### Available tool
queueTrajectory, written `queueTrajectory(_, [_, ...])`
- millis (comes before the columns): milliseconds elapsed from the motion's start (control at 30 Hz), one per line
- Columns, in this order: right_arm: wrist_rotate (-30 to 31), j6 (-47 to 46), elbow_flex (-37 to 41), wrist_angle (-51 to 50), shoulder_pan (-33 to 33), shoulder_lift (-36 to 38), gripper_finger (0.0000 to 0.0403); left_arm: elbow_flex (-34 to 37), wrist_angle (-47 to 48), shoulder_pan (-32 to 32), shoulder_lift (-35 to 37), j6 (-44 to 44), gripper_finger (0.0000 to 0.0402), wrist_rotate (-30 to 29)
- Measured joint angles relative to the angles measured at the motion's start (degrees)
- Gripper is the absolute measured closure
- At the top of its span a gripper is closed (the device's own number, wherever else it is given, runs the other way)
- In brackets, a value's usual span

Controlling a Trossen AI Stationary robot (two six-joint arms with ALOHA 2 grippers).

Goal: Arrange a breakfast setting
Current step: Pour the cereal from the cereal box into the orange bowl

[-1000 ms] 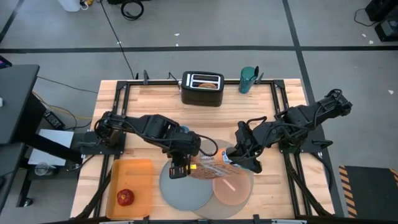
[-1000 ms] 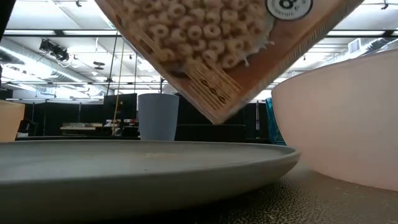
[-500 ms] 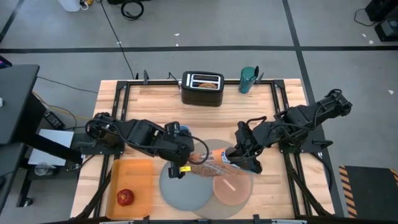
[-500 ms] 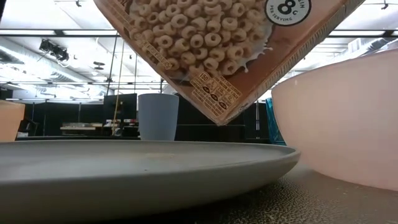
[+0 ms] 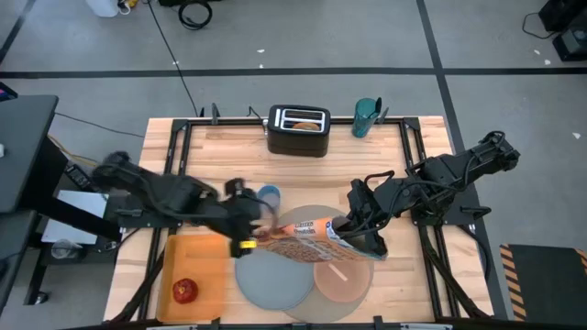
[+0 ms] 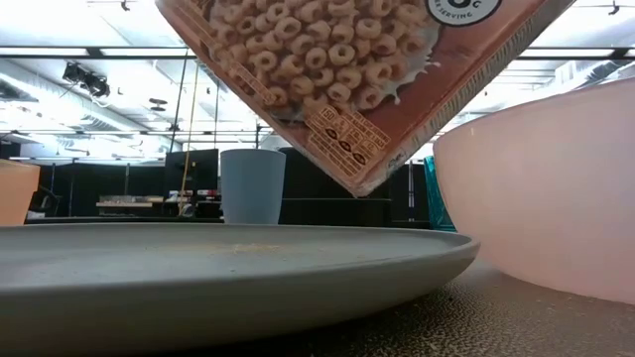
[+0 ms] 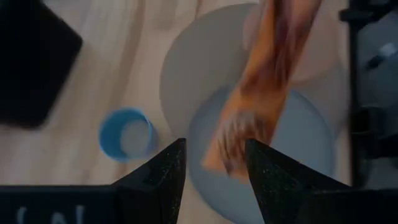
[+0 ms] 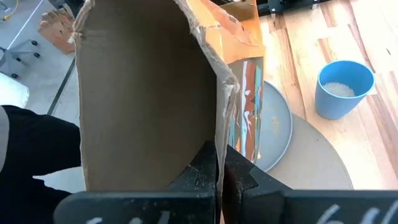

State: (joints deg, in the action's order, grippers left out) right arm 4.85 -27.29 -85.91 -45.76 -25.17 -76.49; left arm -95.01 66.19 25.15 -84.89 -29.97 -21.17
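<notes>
Cereal box (image 5: 307, 240) hangs tilted over the grey-blue plate (image 5: 271, 278) and pink bowl (image 5: 343, 280), at six o'clock on the table. Going left to right: red apple (image 5: 184, 290) on the orange board (image 5: 196, 266), blue cup (image 5: 269, 196), toaster (image 5: 298, 129) at twelve. Left gripper (image 5: 246, 223), fingers apart and blurred, has pulled back from the box. Right gripper (image 8: 219, 180) stays clamped on the box's open flap, which hides its fingertips.
</notes>
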Motion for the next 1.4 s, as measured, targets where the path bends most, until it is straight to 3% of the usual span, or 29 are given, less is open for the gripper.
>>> queueTrajectory(133, [0.0, 1.0, 0.0, 2.0, 0.2, 0.0, 0.0396, 15.8, -9.4, 1.9, 13.4, -4.0, 0.0231, 1.6])
queueTrajectory(333, [-0.2, 1.3, 0.0, 5.9, 1.0, 0.0, 0.0395, 37.9, -22.3, 5.7, 27.5, -7.9, 0.023, 6.9])
queueTrajectory(500, [-0.3, -2.5, 0.0, 7.1, 1.4, 0.0, 0.0395, 51.4, -36.5, 8.0, 34.3, -5.8, 0.0224, 9.0])
queueTrajectory(633, [-0.1, -5.0, 0.0, 8.9, 1.8, 0.0, 0.0395, 57.9, -40.4, 8.2, 37.5, -5.6, 0.0209, 9.9])
queueTrajectory(733, [1.0, -5.1, 0.0, 11.3, 1.7, 0.0, 0.0396, 61.1, -47.0, 7.8, 38.7, -5.8, 0.0188, 10.6])
queueTrajectory(867, [3.1, -5.0, 0.0, 14.4, 1.7, 0.0, 0.0396, 61.8, -54.0, 6.6, 38.1, -4.1, 0.0152, 7.2])
queueTrajectory(1033, [4.5, -3.6, 0.0, 16.5, 1.7, 0.1, 0.0396, 61.8, -55.2, 2.1, 37.7, -3.6, 0.0114, 6.5])
queueTrajectory(1167, [4.3, -3.0, 0.0, 16.6, 1.7, 0.1, 0.0396, 61.8, -55.7, -1.3, 37.6, -1.8, 0.0101, 6.2])
queueTrajectory(1400, [3.4, -1.2, 0.0, 18.3, 1.7, 0.2, 0.0396, 61.8, -64.8, -4.2, 37.7, 4.8, 0.01, 6.5])
